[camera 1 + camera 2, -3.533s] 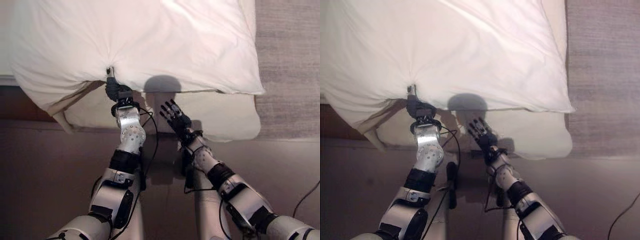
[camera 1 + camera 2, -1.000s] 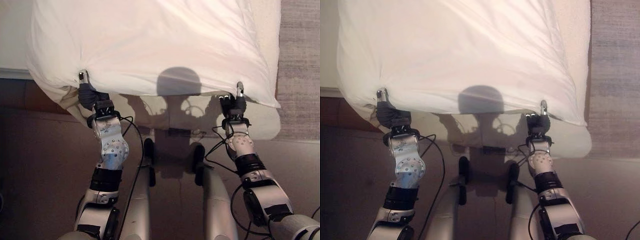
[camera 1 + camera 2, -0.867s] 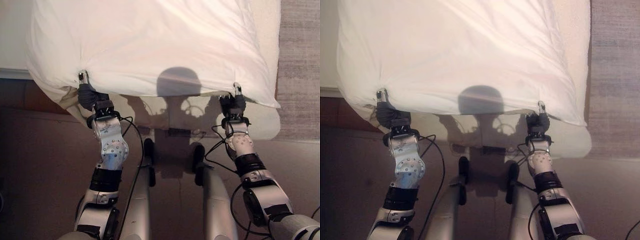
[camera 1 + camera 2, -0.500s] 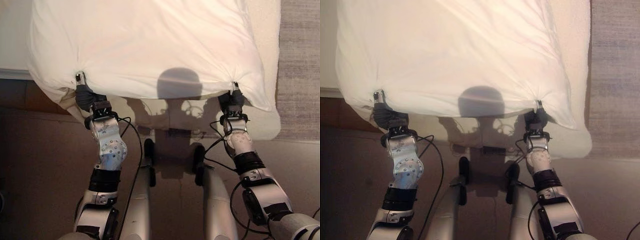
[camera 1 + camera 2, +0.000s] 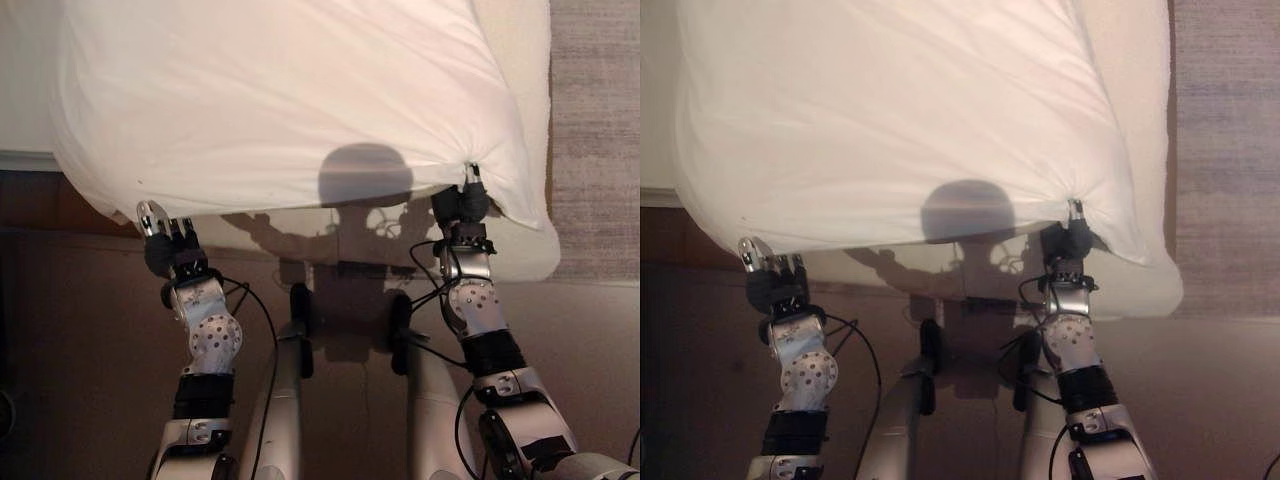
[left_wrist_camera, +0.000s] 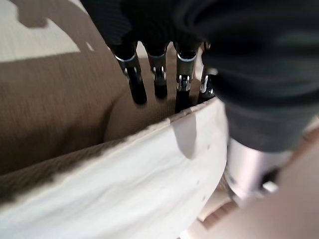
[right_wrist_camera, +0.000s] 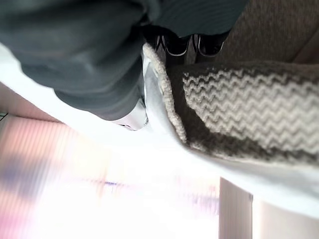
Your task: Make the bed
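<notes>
Left eye view, right hand (image 5: 462, 205) pinching duvet (image 5: 290, 100) edge, left hand (image 5: 165, 250) loose below it

I count one big white cotton duvet (image 5: 290, 100) spread in front of me; one cream bed (image 5: 525, 245) showing beneath its near edge and along its far right side; one band of cream zigzag-knit cloth (image 7: 239, 109) lying against the duvet's hem in my right wrist view; one patch of grey woven carpet (image 5: 595, 130) to the right; one stretch of dull brown floor (image 5: 80, 340) below the bed; and two hands of mine; my left hand (image 5: 160, 245) just under the duvet's near left edge, and my right hand (image 5: 462, 205) at its near right edge.
</notes>
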{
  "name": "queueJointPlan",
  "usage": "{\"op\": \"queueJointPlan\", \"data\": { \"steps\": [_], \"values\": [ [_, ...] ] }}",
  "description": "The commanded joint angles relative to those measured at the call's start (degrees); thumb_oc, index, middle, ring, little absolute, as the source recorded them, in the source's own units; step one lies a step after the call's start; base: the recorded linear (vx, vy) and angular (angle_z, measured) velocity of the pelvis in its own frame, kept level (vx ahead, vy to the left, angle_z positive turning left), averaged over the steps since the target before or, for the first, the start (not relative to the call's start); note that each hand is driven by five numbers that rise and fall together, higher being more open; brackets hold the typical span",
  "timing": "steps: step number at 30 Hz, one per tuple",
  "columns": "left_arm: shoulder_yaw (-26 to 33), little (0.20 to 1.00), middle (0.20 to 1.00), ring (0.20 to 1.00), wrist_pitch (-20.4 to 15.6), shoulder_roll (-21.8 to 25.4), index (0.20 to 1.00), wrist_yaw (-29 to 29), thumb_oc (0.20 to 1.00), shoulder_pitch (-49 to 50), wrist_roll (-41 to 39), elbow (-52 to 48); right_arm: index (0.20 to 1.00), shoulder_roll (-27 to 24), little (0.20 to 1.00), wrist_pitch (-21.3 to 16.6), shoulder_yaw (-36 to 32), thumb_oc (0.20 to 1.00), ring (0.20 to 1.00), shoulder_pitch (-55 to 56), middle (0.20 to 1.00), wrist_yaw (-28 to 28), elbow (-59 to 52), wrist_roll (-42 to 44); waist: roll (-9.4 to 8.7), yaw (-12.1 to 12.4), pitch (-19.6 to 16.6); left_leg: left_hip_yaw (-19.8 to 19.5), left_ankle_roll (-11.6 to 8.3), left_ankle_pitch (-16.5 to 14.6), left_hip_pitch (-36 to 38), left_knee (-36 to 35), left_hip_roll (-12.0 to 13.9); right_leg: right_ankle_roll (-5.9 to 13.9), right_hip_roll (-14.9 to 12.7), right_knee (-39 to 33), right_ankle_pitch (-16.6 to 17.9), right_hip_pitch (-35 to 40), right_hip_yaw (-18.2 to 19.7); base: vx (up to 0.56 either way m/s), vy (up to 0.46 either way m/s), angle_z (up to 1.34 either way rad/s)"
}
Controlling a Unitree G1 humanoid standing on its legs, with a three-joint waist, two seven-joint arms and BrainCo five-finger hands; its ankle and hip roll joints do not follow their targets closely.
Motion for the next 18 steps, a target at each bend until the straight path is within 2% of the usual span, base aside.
{"op": "queueJointPlan", "data": {
  "steps": [1, 11, 18],
  "values": [
    [5.1, 1.0, 1.0, 1.0, -3.8, 2.1, 1.0, -4.9, 1.0, -0.4, -2.2, 2.8, 0.2, 0.2, 0.2, -4.6, -1.6, 0.2, 0.2, 4.6, 0.2, 6.0, -10.7, -2.8, 1.51, -2.0, -6.4, 0.3, 1.45, -2.7, -0.7, 0.9, -1.7, 2.66, 2.8, -6.5, 3.2, 0.5, 2.1, 0.0, 0.0, 0.0],
    [-1.7, 1.0, 1.0, 1.0, -1.1, 3.7, 1.0, -12.0, 1.0, -8.7, -4.5, 8.3, 0.2, 1.1, 0.2, -3.0, 6.3, 0.2, 0.2, 7.1, 0.2, 10.6, -19.3, -2.7, -0.62, -4.9, -7.0, 1.2, 1.2, -3.4, -1.5, 1.7, -0.8, 2.61, 3.7, -6.0, 3.4, -0.8, 3.4, 0.0, 0.002, -0.01],
    [-2.3, 1.0, 1.0, 1.0, -1.7, 4.1, 1.0, -15.9, 1.0, -12.7, -7.3, 10.7, 0.2, -0.3, 0.2, -2.5, 7.8, 0.2, 0.2, 7.7, 0.2, 12.2, -22.1, -2.0, -1.83, -6.1, -7.9, 1.7, 0.77, -3.5, -2.2, 2.4, -0.3, 2.77, 4.0, -5.9, 3.9, -1.5, 3.9, 0.0, 0.005, -0.03]
  ]
}}
